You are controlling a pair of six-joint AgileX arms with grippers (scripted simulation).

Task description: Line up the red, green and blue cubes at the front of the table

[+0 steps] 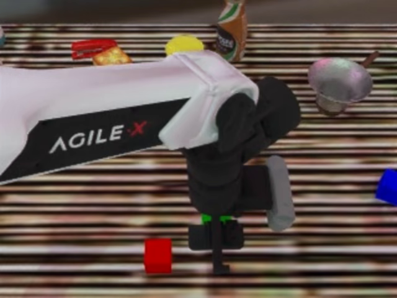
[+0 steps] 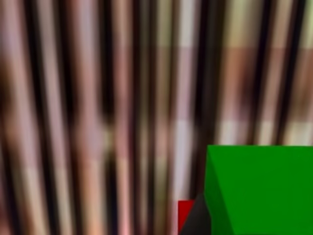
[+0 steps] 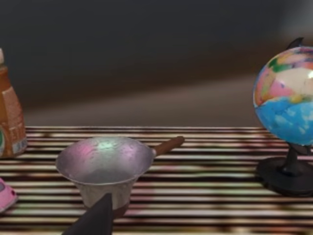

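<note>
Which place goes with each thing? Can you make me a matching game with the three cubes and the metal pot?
Things:
1. red cube
2. green cube
3. blue cube
4. metal pot

Places:
A. far right edge of the table
B. at the left gripper
C. back right
D. front, left of the gripper

Pairs: 1-D, 2-B, 3-A, 4-C

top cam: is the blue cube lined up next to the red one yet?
No. The blue cube sits at the table's right edge, far from the red cube near the front.
</note>
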